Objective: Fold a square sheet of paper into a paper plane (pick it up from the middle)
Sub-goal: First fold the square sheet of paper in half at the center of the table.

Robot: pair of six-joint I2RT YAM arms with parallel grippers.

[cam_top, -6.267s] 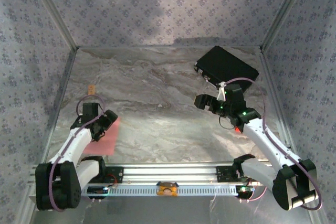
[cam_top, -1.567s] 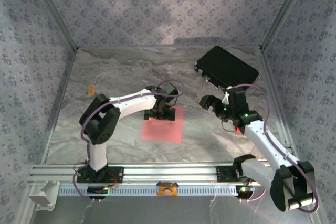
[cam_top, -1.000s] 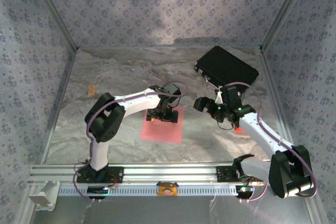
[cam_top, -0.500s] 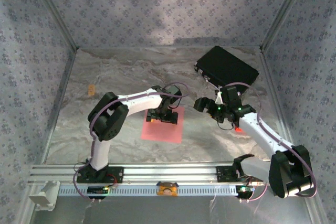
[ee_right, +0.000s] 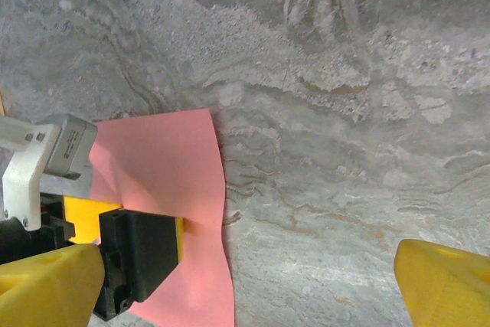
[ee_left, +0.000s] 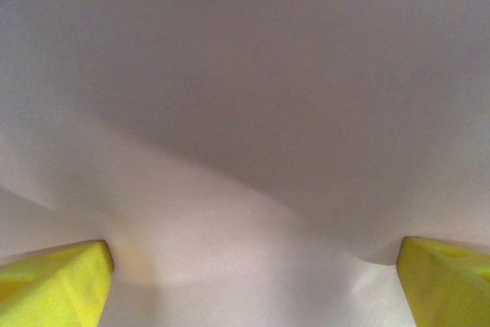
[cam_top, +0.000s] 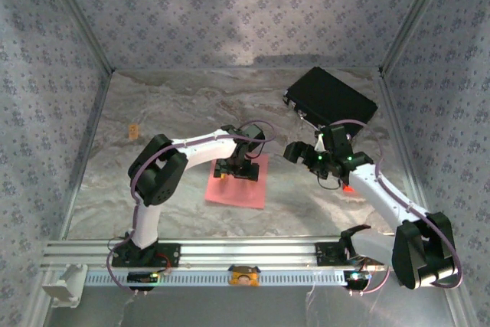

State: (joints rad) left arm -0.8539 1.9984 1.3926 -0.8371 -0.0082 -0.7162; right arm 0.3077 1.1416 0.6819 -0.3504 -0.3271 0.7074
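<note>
Left hand [cam_top: 236, 168], spread wide and holding nothing, over the square sheet of paper [cam_top: 239, 191].
Light, limp, likely slippery: best pinched up at its middle.

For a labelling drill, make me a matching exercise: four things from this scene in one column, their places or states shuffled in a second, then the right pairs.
Things:
1. pink paper
2. black case
3. orange tag
4. right end effector

Places or states:
A. far right corner of the table
B. open, over bare table to the right of the paper
C. near the table's left edge
D. mid-table, under the left end effector

Pairs: 1-D, 2-A, 3-C, 4-B
</note>
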